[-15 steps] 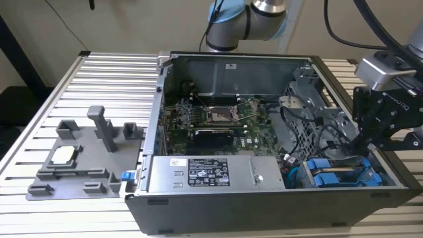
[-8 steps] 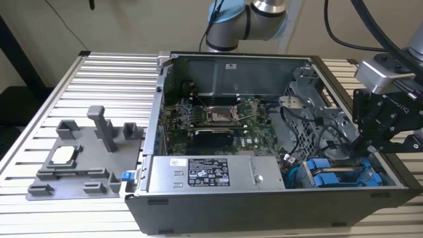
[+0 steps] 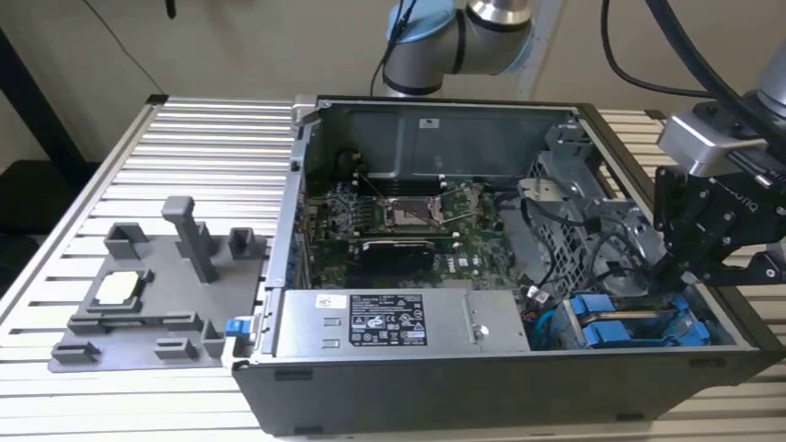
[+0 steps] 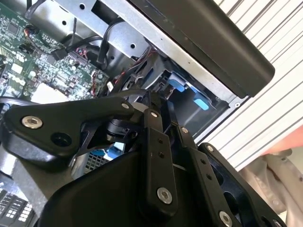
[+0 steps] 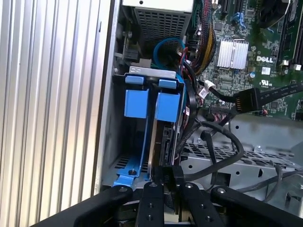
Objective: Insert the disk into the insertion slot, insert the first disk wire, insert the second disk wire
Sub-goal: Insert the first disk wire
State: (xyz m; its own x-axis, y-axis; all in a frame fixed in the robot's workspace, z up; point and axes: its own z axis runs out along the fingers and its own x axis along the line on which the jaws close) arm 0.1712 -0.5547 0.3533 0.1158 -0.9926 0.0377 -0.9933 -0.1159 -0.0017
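Jaws clamped on black wire (image 5: 238,147), its gripped end hidden, disk (image 5: 157,142) edge-on inside insertion slot (image 5: 136,103)

Ribbed metal table (image 3: 184,138) — plain beige wall (image 3: 246,46) behind.

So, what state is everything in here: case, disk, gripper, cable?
Computer case: open, side panel off, lying flat.
Disk: down in the insertion slot, standing on edge.
Gripper: shut on black connector, right at the disk.
Black connector: held at the disk's edge; seating hidden.
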